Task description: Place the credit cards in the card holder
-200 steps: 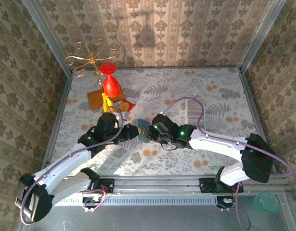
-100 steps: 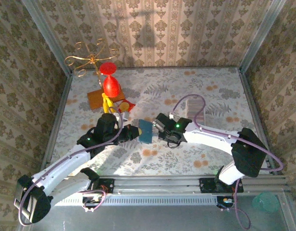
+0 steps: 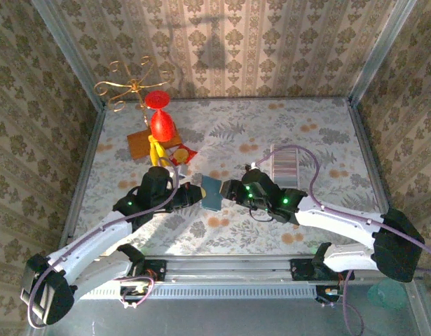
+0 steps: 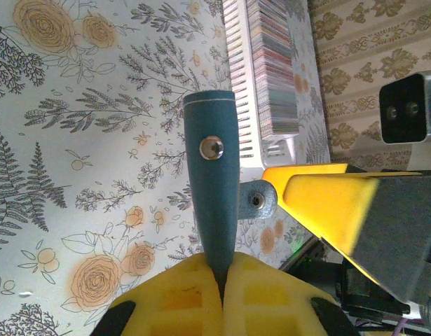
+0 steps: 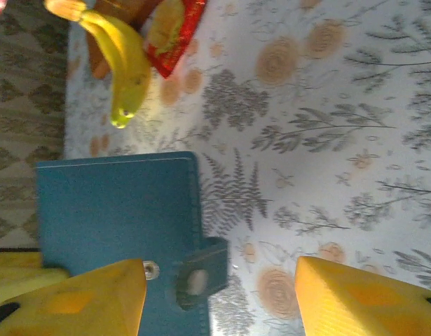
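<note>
The card holder [image 3: 211,193] is held up off the table [image 3: 236,133], in the middle, likely so that it can be opened for the cards [image 3: 285,166] (stacked in a white rack [image 4: 240,84], farther right). Its left edge is pinched tight by the left gripper [image 3: 190,195]. The right gripper [image 3: 233,190] is spread open with nothing held; the holder's flap [image 5: 200,274] is seen between its fingers [image 5: 82,301].

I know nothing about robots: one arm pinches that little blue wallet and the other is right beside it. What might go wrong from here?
The left jaws pinch the card holder by one thin edge, so it may twist or slip if pushed. The right jaws stand open with the small unfastened snap tab between them; closing slightly off might grab the holder's body instead.
</note>
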Controlling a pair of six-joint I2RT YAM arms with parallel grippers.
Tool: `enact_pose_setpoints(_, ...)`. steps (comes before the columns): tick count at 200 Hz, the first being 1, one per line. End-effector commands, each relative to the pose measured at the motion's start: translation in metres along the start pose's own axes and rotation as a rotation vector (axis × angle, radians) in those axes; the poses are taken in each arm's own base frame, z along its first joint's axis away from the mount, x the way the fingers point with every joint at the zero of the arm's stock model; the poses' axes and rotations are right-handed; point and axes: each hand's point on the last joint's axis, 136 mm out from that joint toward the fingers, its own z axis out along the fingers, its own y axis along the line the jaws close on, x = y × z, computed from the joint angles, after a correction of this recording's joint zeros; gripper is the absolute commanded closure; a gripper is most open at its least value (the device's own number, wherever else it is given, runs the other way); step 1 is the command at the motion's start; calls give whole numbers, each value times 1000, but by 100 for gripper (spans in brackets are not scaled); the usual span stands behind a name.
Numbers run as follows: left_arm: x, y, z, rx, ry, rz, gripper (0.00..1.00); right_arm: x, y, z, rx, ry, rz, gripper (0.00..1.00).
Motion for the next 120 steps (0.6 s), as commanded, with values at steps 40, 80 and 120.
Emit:
enact_pose_setpoints(40,-1,-9,1,51,-4,-10,100,7,0,13,45,58,-30,47)
enact_pose_setpoints(80,6,0,5,41,12,-33,100,4,-10,17,95,33,-18,86)
enact_pose_setpoints(120,23,27,23,-6,75,-84,100,23,-28,26,118,95,1,100)
